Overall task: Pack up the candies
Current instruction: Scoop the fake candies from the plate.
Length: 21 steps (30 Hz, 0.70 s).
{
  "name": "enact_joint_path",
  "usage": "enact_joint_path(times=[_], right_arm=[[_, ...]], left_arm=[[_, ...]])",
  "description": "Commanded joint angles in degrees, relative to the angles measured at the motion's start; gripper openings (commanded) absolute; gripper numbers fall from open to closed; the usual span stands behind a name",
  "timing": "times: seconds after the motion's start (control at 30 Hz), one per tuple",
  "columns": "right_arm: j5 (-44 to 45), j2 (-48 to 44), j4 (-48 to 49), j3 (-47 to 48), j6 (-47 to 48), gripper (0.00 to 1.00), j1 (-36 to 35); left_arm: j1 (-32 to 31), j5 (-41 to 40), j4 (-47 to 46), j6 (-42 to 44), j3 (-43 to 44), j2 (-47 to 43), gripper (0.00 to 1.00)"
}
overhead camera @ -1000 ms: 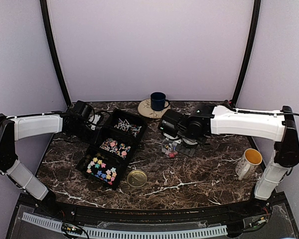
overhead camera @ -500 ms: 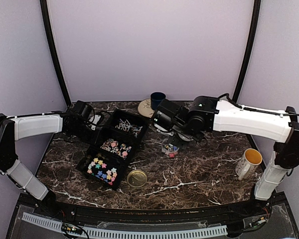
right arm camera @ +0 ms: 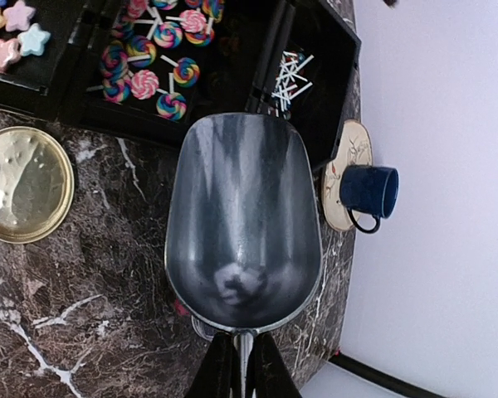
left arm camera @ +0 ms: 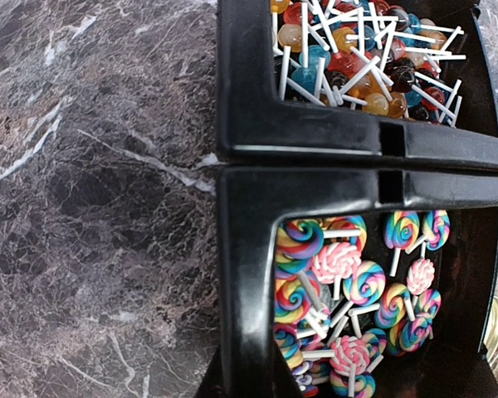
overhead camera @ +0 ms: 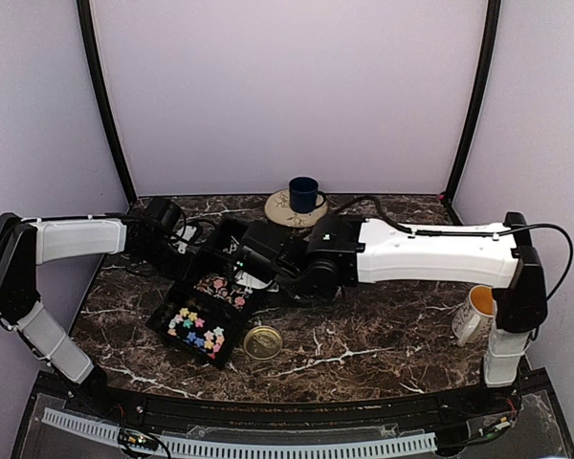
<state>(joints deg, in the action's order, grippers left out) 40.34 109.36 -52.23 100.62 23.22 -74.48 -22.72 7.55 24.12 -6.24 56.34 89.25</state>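
The candies lie in a black three-part tray (overhead camera: 172, 308): pastel stars (overhead camera: 196, 325) in the near part, swirl lollipops (left arm camera: 349, 282) in the middle, small ball lollipops (left arm camera: 357, 58) in the far part. My left gripper (left arm camera: 253, 377) is shut on the tray's left wall, and it shows at the tray's far-left side (overhead camera: 172, 239). My right gripper (right arm camera: 243, 356) is shut on the handle of a metal scoop (right arm camera: 242, 224), which is empty. The scoop (overhead camera: 253, 277) hangs over the tray's right side, its mouth toward the lollipops (right arm camera: 153, 58).
A gold lid (overhead camera: 263, 341) lies on the marble in front of the tray. A blue mug (overhead camera: 303, 194) stands on a round coaster at the back. A white and yellow mug (overhead camera: 478, 311) stands at the right. The right arm spans the table's middle.
My right arm has swung left with the scoop, from over the small jar near the table's middle to the tray's right side. The left gripper has kept its hold on the tray.
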Motion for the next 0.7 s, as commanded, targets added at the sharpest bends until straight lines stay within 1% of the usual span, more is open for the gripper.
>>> enact_joint_path(times=[0.0, 0.3, 0.67], right_arm=[[1.39, 4.36, 1.18, 5.03, 5.61, 0.0, -2.37], [3.82, 11.65, -0.5, 11.65, 10.09, 0.0, -3.13], [12.12, 17.03, 2.89, 11.38, 15.38, 0.0, -2.33]], left_arm=[[-0.53, -1.22, -1.35, -0.43, 4.54, -1.55, 0.0], [-1.45, -7.04, 0.84, 0.97, 6.15, -1.33, 0.0], [-4.3, -12.83, 4.96, 3.31, 8.93, -0.75, 0.0]])
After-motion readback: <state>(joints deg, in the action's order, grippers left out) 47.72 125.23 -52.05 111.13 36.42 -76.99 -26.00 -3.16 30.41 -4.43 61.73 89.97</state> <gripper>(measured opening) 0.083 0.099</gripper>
